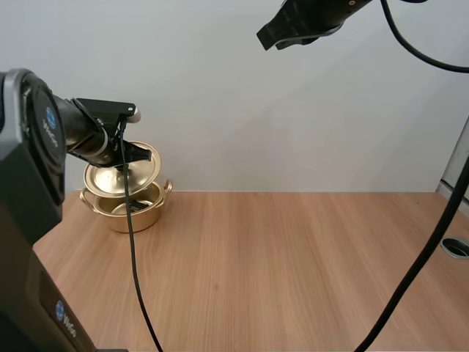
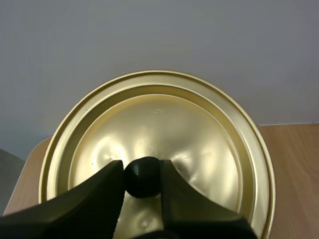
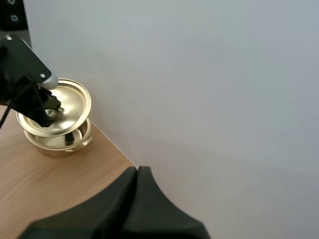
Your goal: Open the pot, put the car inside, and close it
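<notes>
A golden pot (image 1: 132, 207) stands at the table's far left corner. Its golden lid (image 1: 121, 172) hangs tilted just above it, held by its black knob (image 2: 142, 177) in my left gripper (image 1: 124, 152). The left wrist view has the two fingers (image 2: 107, 186) pinching the knob over the lid (image 2: 164, 144). A dark object (image 3: 70, 138) lies inside the pot (image 3: 60, 142), under the lid (image 3: 62, 107); I cannot tell what it is. My right gripper (image 1: 267, 38) hangs high above the table, its fingers (image 3: 135, 199) lying together as one dark wedge, holding nothing.
The wooden table (image 1: 278, 264) stretches from the pot to the right. A grey wall stands right behind the pot. A round metal fitting (image 1: 456, 247) sits at the table's right edge.
</notes>
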`<state>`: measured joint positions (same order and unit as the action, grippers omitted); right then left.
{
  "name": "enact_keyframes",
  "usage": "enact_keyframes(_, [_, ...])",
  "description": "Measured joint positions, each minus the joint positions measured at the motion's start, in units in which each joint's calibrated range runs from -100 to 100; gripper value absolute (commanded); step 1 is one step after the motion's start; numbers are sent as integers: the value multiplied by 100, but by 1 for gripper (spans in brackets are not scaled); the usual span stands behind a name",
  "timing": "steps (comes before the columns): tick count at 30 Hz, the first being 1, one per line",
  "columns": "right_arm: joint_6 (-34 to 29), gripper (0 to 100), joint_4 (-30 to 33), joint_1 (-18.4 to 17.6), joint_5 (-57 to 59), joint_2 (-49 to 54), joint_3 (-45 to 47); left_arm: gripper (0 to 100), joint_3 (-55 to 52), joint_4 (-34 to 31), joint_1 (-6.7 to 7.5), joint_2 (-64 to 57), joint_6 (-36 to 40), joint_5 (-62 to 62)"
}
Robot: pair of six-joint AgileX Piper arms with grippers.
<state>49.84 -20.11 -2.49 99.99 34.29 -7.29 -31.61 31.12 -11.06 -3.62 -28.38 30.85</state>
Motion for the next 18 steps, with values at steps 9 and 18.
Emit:
enact_keyframes(9, [-270,0,531,0,0,270,0,0,21,568,0,194,-623,90])
enact_keyframes(18, [-270,0,581,0,-21,369,0,0,142,466,0,659,-623,121])
